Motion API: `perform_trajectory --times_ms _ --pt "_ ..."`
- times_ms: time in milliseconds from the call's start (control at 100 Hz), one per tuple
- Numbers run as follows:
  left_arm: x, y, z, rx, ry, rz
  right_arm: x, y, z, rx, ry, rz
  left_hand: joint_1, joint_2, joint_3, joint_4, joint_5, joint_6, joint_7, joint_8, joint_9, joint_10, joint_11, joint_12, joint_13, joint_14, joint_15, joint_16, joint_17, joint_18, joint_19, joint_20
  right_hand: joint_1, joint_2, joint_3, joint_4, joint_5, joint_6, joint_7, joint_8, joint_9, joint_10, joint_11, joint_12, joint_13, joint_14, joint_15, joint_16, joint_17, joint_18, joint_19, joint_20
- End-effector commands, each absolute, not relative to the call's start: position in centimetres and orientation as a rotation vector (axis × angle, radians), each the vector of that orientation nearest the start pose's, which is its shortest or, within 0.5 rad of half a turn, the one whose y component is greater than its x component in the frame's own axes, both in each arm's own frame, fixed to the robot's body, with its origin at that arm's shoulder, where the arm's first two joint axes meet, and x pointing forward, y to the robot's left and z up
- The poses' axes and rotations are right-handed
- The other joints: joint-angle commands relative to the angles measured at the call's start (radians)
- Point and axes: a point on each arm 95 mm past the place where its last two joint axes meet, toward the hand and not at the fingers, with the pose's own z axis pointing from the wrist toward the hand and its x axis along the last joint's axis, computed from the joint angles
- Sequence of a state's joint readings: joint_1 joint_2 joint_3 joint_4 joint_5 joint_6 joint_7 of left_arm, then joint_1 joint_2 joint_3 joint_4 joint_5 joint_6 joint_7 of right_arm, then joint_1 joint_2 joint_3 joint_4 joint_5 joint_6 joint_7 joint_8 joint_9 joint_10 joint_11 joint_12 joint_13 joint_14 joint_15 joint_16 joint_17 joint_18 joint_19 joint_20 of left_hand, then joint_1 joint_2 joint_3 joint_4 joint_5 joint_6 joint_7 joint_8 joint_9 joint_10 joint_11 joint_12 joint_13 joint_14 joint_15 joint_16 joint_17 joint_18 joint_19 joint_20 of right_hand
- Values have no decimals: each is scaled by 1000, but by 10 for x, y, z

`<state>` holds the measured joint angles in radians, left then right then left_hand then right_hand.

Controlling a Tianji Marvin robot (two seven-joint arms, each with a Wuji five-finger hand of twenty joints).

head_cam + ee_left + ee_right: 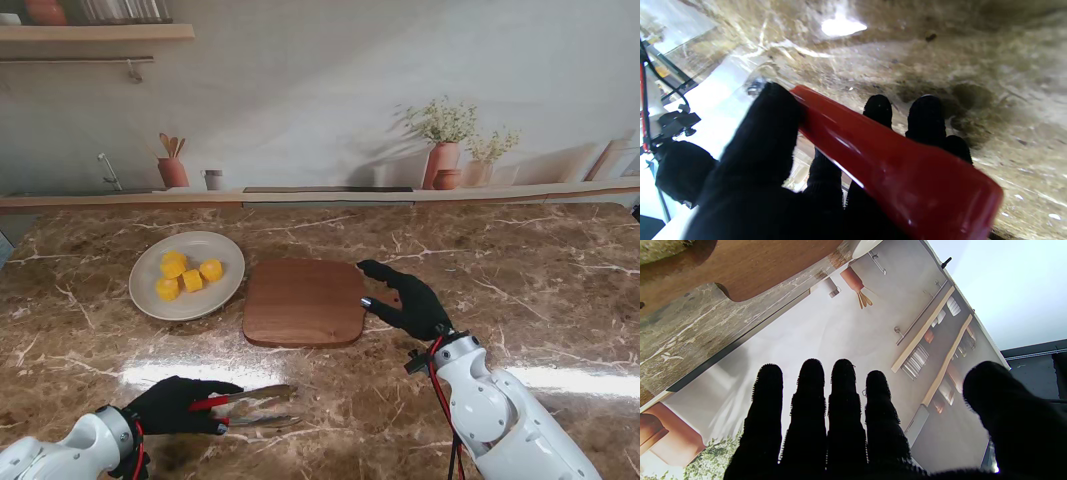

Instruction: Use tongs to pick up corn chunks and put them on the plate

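Observation:
Several yellow corn chunks [187, 274] lie on the white plate [150, 299] at the left of the table. The wooden cutting board [304, 302] beside it is bare. Close to me on the left, my left hand [178, 405] is half open around the red-handled metal tongs [250, 404], which lie low over the marble with their tips pointing right. The left wrist view shows the red handle [893, 166] under my thumb. My right hand [409, 301] hovers open at the board's right edge, fingers [810, 413] spread and holding nothing.
The marble table [560, 280] stretches to the right. A backdrop wall with a printed shelf, vases [442, 165] and a utensil pot [172, 170] stands behind the table's far edge.

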<state>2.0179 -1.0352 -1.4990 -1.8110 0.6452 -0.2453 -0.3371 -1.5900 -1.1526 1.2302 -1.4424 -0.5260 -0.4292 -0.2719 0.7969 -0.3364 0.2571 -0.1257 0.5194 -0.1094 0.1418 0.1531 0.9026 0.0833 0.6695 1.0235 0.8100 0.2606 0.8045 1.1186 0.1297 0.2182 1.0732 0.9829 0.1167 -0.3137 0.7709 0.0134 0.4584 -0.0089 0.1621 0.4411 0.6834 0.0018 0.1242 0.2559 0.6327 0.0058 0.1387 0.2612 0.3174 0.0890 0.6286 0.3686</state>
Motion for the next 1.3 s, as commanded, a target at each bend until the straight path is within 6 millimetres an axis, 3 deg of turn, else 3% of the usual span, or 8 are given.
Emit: perform_trajectory --times_ms 0,140,270,570,930,1090,1260,1290 --pt "276 54 -373 -1732 1798 -1493 384 -2 -349 -1796 -1342 -2650 -24 33 197 24 2 -37 36 2 -18 -155 -13 -27 -44 -32 -48 -40 -27 -16 -27 -19 18 13 -7 -28 4 -29 -3 -1 2 -26 5 8 21 3 7 20 3 -1 23 29" --pt "281 57 -372 -1759 1805 -1463 383 -3 -349 -1797 -1330 -2653 -142 -5 263 48 -37 -17 20 -7 -110 -158 -43 -210 -114 -49 -137 -96 -53 -18 -76 -51 19 12 -6 -28 5 -29 -3 -1 3 -28 6 8 28 3 10 22 3 0 23 29" --pt "285 59 -368 -1736 1817 -1449 383 -3 -348 -1796 -1325 -2657 -185 -26 228 46 -51 -14 17 -8 -147 -157 -73 -263 -152 -56 -179 -121 -77 -15 -98 -57 18 12 -7 -28 4 -28 -3 -1 3 -27 5 8 31 4 11 24 3 0 23 29" --pt "290 65 -359 -1700 1834 -1407 383 -4 -348 -1798 -1316 -2663 -180 -14 161 54 -32 -25 46 6 -193 -147 -144 -353 -206 -69 -260 -189 -113 -16 -144 -63 18 12 -7 -28 4 -29 -3 -1 3 -27 5 8 39 4 15 29 4 1 25 29" --pt "291 69 -352 -1664 1796 -1394 383 -5 -348 -1800 -1310 -2668 -185 3 105 62 -48 -8 54 12 -380 -129 -313 -549 -349 -107 -406 -315 -182 -60 -249 -93 18 13 -7 -28 4 -29 -3 -1 4 -26 5 7 46 4 17 34 6 2 26 29" --pt "291 69 -340 -1617 1722 -1457 383 -6 -348 -1802 -1310 -2672 -198 12 25 67 -63 -3 40 4 -504 -145 -386 -668 -443 -162 -577 -521 -194 -119 -413 -229 19 12 -7 -28 6 -29 -2 -1 3 -26 5 7 44 3 16 35 4 0 25 28" --pt "295 62 -324 -1552 1601 -1566 383 -6 -347 -1794 -1314 -2684 -192 33 -72 79 -90 -8 13 -11 -541 -149 -399 -708 -458 -190 -611 -583 -173 -179 -432 -292 18 13 -7 -28 6 -29 -2 -1 3 -26 5 7 40 3 14 34 3 -1 23 27" --pt "296 60 -321 -1546 1580 -1590 383 -7 -347 -1793 -1314 -2686 -166 51 -142 89 -90 -8 14 -12 -548 -149 -399 -716 -464 -198 -614 -590 -174 -198 -409 -336 19 12 -7 -28 6 -28 -2 -1 4 -27 5 7 40 3 13 34 4 -1 23 27"
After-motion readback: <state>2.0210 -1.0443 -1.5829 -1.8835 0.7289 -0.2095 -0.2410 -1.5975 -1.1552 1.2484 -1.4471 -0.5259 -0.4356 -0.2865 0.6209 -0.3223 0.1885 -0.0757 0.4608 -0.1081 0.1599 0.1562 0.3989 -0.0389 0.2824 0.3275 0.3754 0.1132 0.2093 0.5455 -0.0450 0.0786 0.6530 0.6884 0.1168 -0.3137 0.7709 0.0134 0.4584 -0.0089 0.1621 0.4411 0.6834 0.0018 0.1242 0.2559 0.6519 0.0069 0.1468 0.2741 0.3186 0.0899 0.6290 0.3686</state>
